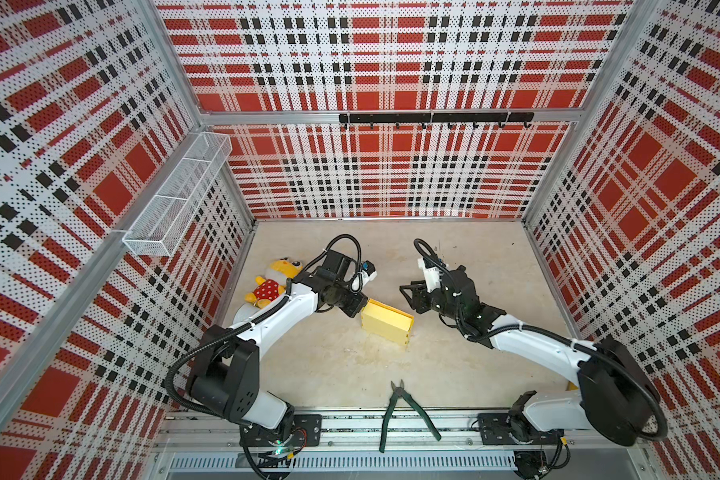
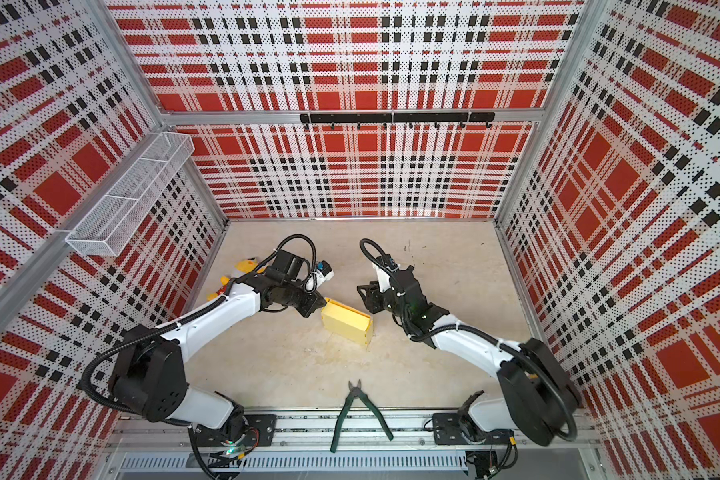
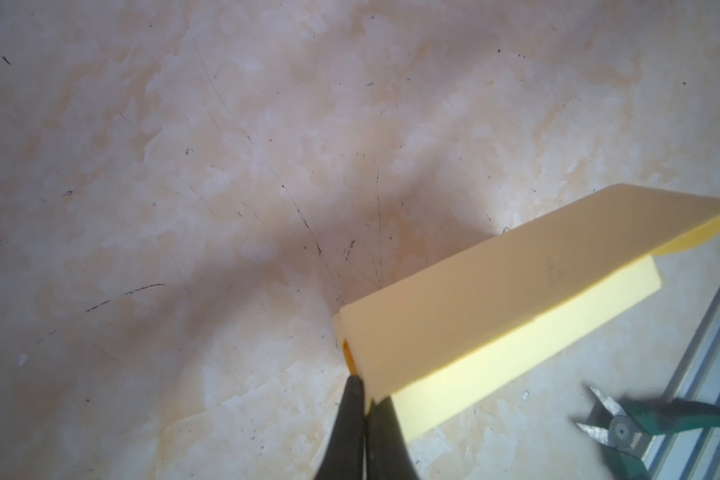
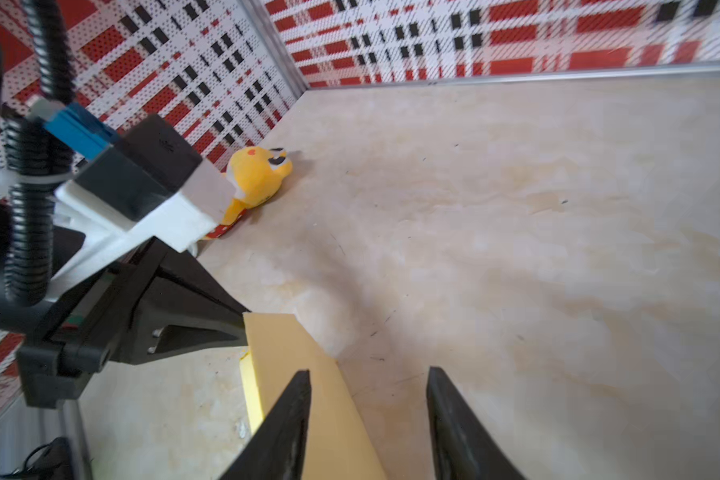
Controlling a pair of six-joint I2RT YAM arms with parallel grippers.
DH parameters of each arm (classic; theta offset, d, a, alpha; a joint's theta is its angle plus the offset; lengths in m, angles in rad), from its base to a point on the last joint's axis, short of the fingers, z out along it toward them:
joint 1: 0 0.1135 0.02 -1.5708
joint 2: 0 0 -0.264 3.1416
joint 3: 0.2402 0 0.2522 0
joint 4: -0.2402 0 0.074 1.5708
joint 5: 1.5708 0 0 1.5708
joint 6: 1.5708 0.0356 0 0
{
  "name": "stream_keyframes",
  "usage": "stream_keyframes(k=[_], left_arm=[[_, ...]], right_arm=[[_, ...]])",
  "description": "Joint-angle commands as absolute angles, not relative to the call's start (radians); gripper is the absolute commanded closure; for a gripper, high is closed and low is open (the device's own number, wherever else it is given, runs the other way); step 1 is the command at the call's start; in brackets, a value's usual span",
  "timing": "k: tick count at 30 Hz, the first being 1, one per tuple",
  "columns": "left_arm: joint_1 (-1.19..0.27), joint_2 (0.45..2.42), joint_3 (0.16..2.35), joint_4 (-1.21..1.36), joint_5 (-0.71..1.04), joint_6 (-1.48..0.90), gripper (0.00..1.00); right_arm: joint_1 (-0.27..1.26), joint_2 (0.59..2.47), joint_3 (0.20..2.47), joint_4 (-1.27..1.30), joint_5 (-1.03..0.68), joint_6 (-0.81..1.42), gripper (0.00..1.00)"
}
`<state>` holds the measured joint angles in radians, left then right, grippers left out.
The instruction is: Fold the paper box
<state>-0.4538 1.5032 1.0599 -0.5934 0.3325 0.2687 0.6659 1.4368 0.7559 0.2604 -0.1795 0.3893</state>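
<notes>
Pale yellow thin-cardboard paper box (image 1: 385, 321) sits mid-bench (image 1: 350, 374), walls up; the left claw (image 3: 364, 388) is clenched on one end corner, the right claw (image 4: 368, 374) hangs released and empty nearby. Best play, I'd say: left pins firmly, right tucks any loose flap squarely

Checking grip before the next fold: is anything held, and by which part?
The left gripper pinches the paper box at one end corner; the right gripper is open, holding nothing.
</notes>
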Motion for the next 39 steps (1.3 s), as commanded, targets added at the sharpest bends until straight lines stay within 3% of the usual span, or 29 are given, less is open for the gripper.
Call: stream_keyframes(k=[1,9,20,39], left_arm=[[-0.465,1.497,1.033,-0.611,0.301,0.32,1.0],[-0.471,1.498,1.017,-0.6,0.297,0.345,1.0],[-0.472,1.53,1.051,-0.598,0.298,0.34,1.0],[-0.474,1.54,1.051,-0.598,0.292,0.342,1.0]], right_arm=[[0.664,1.535,0.784,0.396,-0.337,0.492,0.52],[0.665,1.69,0.788,0.61,-0.444,0.649,0.54],[0.654,1.593,0.807,0.399,-0.462,0.566,0.47],[0.655,1.673,0.794,0.415,-0.519,0.579,0.54]])
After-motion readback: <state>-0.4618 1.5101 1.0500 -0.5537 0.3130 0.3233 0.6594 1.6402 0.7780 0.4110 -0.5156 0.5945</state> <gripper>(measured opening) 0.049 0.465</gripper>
